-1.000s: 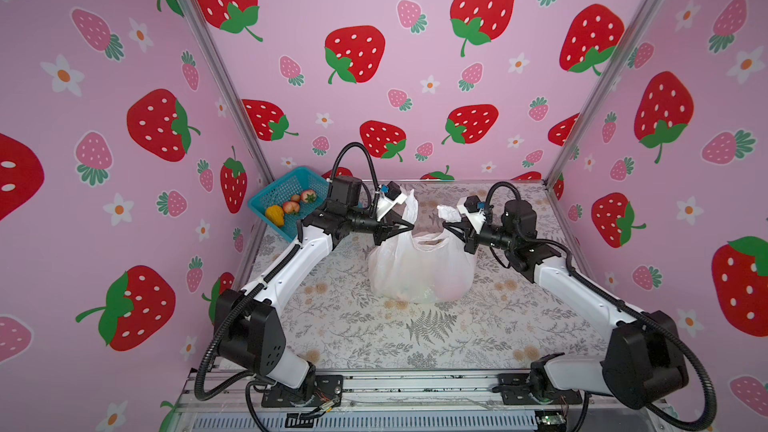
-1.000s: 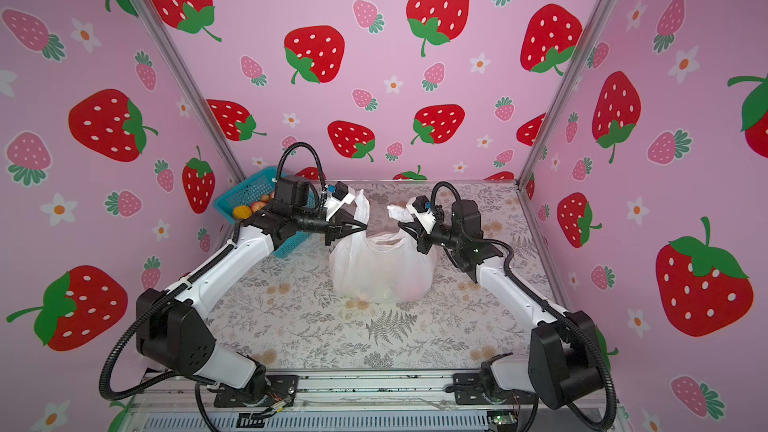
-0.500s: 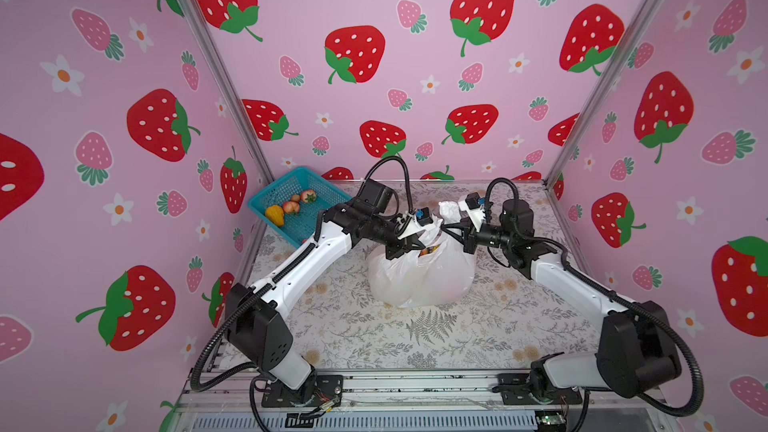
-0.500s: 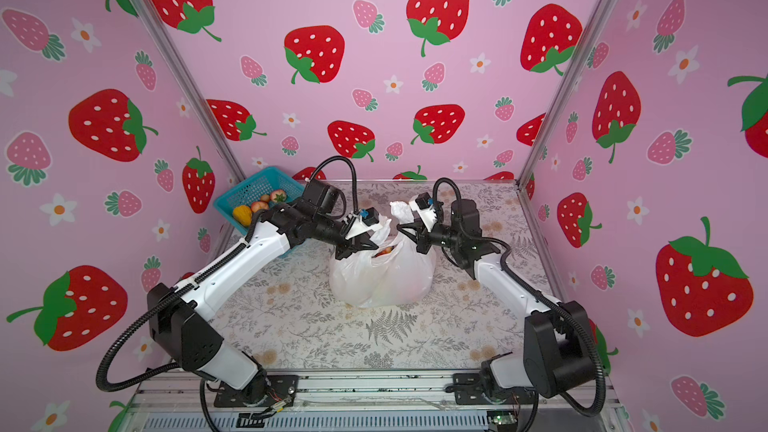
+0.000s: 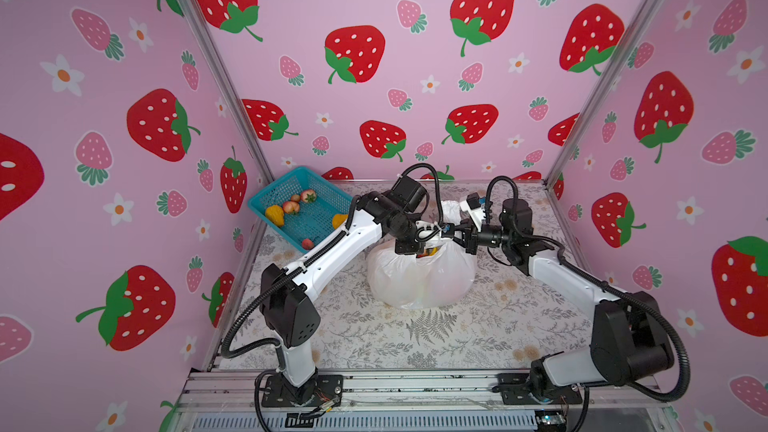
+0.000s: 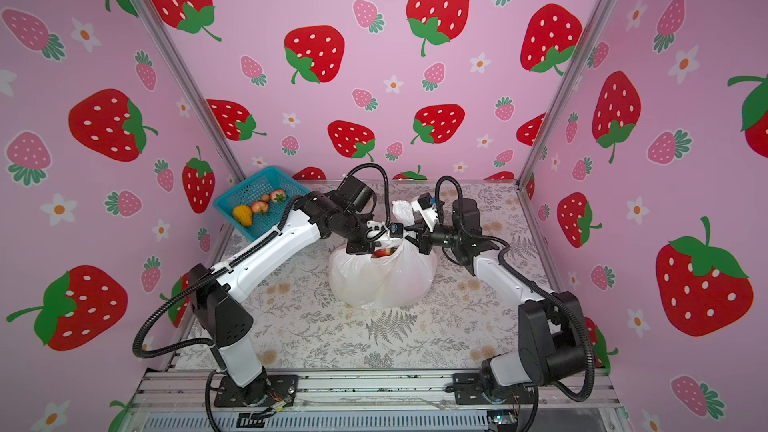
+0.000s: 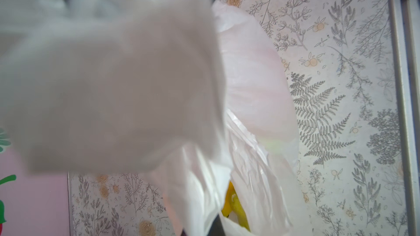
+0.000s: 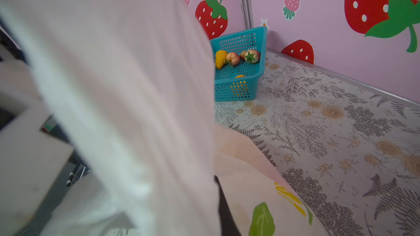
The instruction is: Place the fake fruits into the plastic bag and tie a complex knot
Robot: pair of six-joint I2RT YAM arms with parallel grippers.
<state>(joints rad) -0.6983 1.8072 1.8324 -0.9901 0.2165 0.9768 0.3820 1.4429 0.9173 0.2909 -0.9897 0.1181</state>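
The white plastic bag (image 5: 419, 280) (image 6: 382, 284) stands bulging in mid-table. Fake fruits show through its mouth, orange and yellow in a top view (image 5: 432, 252), red in a top view (image 6: 384, 252), and a yellow banana (image 7: 234, 203) in the left wrist view. My left gripper (image 5: 415, 249) (image 6: 362, 249) points down at the mouth, shut on a bag handle (image 7: 113, 76). Facing it from the right, my right gripper (image 5: 457, 235) (image 6: 419, 238) is shut on the other handle (image 8: 113, 87), whose tail (image 5: 451, 209) sticks up. No knot is in view. Plastic partly hides both grippers' fingertips in the wrist views.
A teal mesh basket (image 5: 286, 184) (image 6: 253, 180) (image 8: 238, 89) leans in the back left corner with several fruits (image 5: 291, 206) (image 8: 234, 57) in it. Pink strawberry walls close off three sides. A metal rail (image 5: 415, 384) runs along the front edge.
My left gripper has come down a little over the bag's mouth, tipping to point downward. The right gripper has barely moved, and the two now nearly meet.
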